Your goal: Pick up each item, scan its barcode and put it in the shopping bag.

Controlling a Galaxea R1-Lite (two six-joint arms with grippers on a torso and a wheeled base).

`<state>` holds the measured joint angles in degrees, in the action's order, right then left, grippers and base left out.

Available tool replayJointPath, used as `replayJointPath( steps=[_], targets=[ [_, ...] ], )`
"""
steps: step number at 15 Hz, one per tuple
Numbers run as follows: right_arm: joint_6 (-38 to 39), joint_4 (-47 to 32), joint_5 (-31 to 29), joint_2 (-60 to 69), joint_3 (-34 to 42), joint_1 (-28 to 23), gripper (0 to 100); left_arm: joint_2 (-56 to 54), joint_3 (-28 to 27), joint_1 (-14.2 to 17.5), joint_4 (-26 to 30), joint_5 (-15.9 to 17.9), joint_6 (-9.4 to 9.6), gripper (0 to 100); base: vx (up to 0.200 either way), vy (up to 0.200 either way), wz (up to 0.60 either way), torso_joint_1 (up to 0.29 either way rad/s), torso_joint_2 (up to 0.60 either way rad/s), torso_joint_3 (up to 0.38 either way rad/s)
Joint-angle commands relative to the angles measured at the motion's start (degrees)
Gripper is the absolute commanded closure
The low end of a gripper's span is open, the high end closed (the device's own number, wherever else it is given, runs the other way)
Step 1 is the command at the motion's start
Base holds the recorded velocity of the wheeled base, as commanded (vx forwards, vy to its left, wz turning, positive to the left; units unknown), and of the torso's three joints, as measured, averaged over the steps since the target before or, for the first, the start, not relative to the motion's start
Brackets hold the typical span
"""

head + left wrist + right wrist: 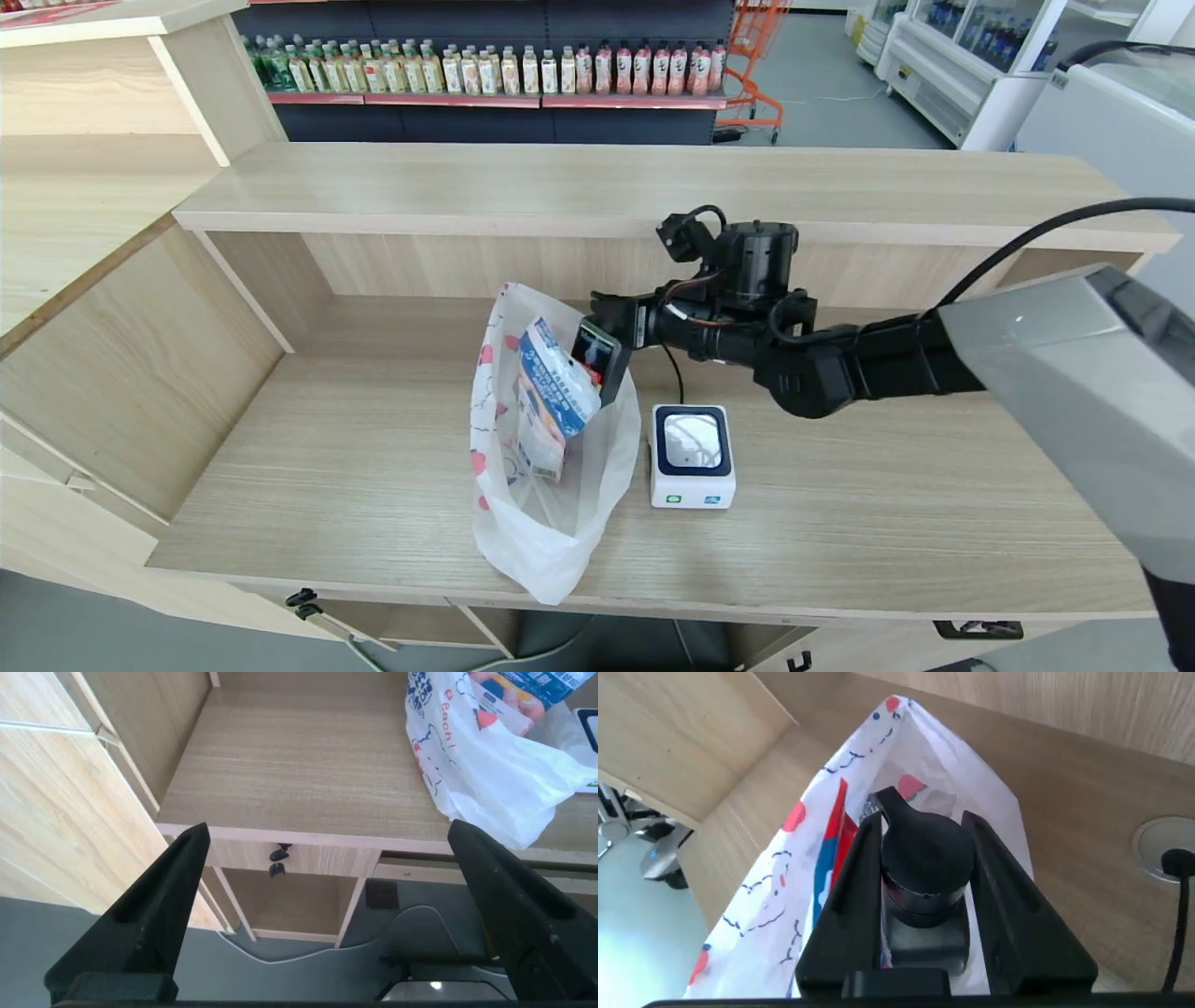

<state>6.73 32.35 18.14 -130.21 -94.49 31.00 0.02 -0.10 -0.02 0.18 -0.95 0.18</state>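
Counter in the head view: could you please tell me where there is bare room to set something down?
The counter is bare between the left side wall and the shopping bag, and right of the scanner, beneath the right arm. The middle is crowded: bag and scanner stand close, and the right gripper holds a dark item over the bag.

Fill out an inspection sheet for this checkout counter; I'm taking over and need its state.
Surface: pale wooden counter, no spills seen.
Job's things: shopping bag stands open with a blue-and-white packet inside; scanner sits beside it, on the robot's right.
Clutter: nothing seen.
Grippers: right claw shut on a dark item over the bag's mouth; left claw open, empty, off the counter's front edge.
Cables: scanner lead runs toward the counter's back.
Surroundings: drink shelves, orange trolley, chillers.
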Motion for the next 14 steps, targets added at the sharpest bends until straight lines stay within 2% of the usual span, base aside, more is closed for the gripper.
replayJointPath(
  steps=[1, 3, 10, 13, 14],
  targets=[
    [-0.6, 0.1, 0.0, -4.8, -1.6, 1.5, 100, 0.0, 0.0, 0.0, 0.0, 0.0, -0.01, 0, 0.000, 0.000, 0.00, 0.000, 0.00, 0.000],
    [-5.3, 1.3, -0.3, -7.2, -2.0, 1.6, 100, 0.0, 0.0, 0.0, 0.0, 0.0, -0.01, 0, 0.000, 0.000, 0.00, 0.000, 0.00, 0.000],
    [-13.0, 3.6, -2.1, -10.2, -4.3, 1.3, 100, 0.0, 0.0, 0.0, 0.0, 0.0, -0.01, 0, 0.000, 0.000, 0.00, 0.000, 0.00, 0.000],
    [-12.8, 5.1, -1.8, -10.1, -4.5, 1.3, 100, 0.0, 0.0, 0.0, 0.0, 0.0, -0.09, 0, 0.000, 0.000, 0.00, 0.000, 0.00, 0.000],
    [-12.7, 5.2, -1.8, -10.0, -4.5, 1.3, 0, 0.0, 0.0, 0.0, 0.0, 0.0, -0.09, 0, 0.000, 0.000, 0.00, 0.000, 0.00, 0.000]
  ],
)
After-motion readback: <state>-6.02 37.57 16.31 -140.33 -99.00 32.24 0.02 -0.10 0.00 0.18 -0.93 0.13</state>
